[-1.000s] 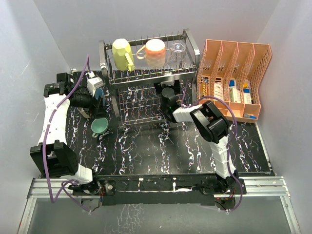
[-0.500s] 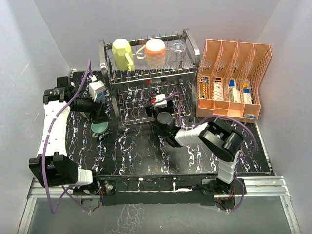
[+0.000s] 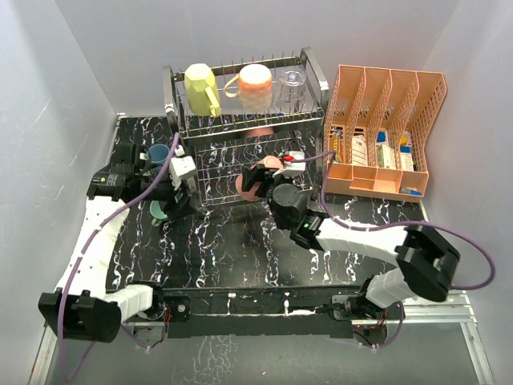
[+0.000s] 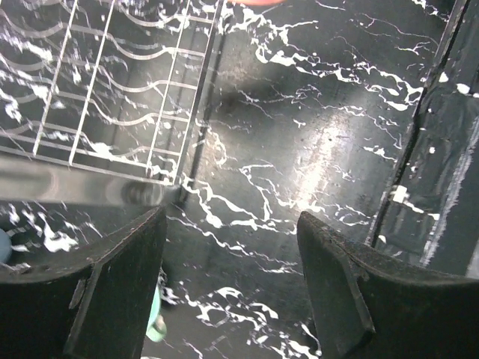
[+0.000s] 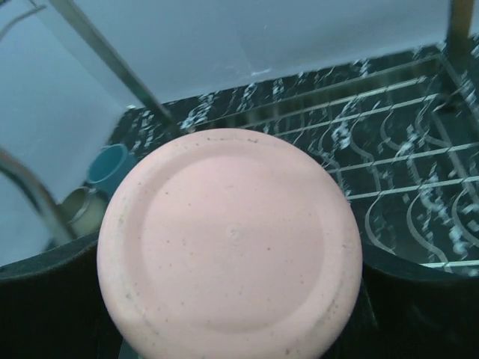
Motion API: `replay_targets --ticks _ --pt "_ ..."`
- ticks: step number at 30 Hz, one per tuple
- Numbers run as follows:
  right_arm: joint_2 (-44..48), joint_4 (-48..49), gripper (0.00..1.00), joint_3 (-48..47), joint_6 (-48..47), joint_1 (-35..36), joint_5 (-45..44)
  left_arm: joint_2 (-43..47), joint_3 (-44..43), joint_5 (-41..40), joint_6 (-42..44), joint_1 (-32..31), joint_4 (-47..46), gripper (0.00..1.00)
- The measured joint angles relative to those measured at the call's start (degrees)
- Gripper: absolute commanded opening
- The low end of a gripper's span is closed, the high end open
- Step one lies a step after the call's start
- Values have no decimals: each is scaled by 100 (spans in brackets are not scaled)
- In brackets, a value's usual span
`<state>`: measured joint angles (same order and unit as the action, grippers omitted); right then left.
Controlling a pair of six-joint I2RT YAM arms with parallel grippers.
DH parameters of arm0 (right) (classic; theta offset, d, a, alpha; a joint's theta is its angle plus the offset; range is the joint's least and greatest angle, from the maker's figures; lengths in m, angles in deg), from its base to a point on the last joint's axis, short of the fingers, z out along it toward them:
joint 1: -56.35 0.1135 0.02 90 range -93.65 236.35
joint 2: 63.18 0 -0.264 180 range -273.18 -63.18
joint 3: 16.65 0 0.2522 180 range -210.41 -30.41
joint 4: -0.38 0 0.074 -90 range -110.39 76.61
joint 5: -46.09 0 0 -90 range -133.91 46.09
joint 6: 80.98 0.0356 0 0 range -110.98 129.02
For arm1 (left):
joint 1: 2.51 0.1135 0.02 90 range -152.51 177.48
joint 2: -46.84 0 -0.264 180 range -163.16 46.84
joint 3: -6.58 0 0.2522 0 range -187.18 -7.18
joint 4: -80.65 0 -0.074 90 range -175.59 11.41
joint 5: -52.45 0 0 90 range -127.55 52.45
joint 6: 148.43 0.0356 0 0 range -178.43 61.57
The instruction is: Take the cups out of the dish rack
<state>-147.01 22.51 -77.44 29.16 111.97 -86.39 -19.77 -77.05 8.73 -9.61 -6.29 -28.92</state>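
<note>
Salmon-pink cup [image 5: 228,243] clamped base-outward in right gripper [image 3: 263,183], arm reaching low and leftward to the front of the dish rack [image 3: 317,77] lower tier, left gripper [image 4: 232,224] spread wide, empty, tilted down by the rack's left front corner.

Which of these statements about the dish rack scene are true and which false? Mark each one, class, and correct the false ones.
1. The right tool grips a pink cup. True.
2. The left tool holds a cup. False: it is open and empty.
3. The top tier of the dish rack carries a yellow mug, a peach mug and a clear glass. True.
4. The orange organiser stands left of the rack. False: it stands to its right in the top view.
</note>
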Motion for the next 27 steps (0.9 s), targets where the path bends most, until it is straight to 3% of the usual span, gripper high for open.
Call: replay_targets --ticks 4,10,18,27 --pt "802 -1248 26 33 1773 15 503 457 332 -234 -107 -509 -671 67" --pt "1547 -1810 26 313 3998 15 1582 1045 540 -326 -107 -981 -1307 65" --pt "1158 -1606 26 595 6183 15 3071 1543 839 -350 -125 -1436 -1768 63" --pt "424 -990 25 566 7407 22 3969 1528 839 -396 -299 -1547 -1768 52"
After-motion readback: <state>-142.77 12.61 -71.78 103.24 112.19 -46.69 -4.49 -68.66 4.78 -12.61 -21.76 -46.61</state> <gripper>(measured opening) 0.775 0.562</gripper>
